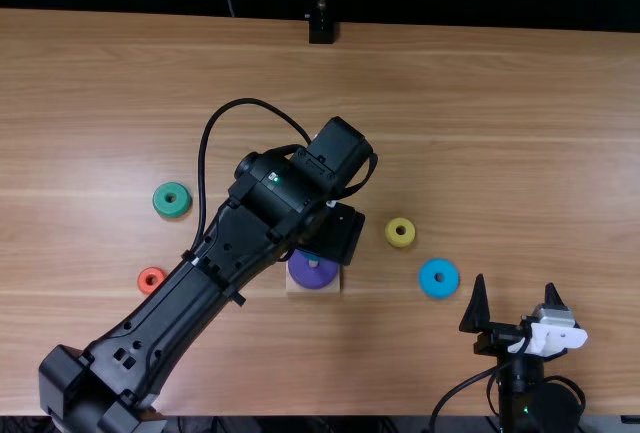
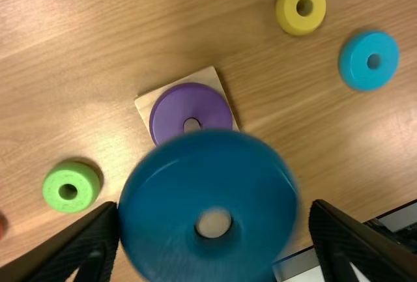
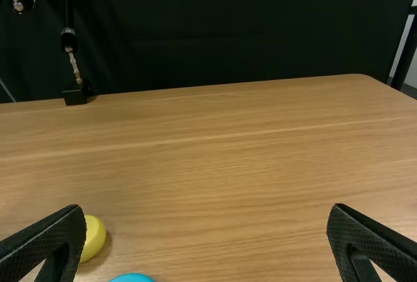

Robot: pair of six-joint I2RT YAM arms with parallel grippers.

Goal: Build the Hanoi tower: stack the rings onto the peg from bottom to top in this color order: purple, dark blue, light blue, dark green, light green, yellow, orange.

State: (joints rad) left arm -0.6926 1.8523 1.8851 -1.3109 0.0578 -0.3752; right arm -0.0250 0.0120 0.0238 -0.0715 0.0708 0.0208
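Note:
In the top view my left gripper point(image 1: 336, 235) is over the wooden base point(image 1: 300, 290), which bears the purple ring point(image 1: 313, 272). The left wrist view has the dark blue ring point(image 2: 166, 197) held between the fingers of my left gripper point(image 2: 214, 230), above the table and overlapping the near part of the purple ring point(image 2: 179, 109). Lying loose are the light green ring point(image 2: 55, 187), dark green ring point(image 1: 164, 200), orange ring point(image 1: 142, 280), yellow ring point(image 1: 391, 235) and light blue ring point(image 1: 427, 279). My right gripper point(image 1: 515, 285), also in its wrist view point(image 3: 203, 226), stands open at the near right.
The left arm point(image 1: 190, 313) stretches diagonally over the table's left half, between the dark green and orange rings and the base. A black stand point(image 1: 321, 30) is at the table's far edge. A cable point(image 1: 204, 168) loops beside the left arm.

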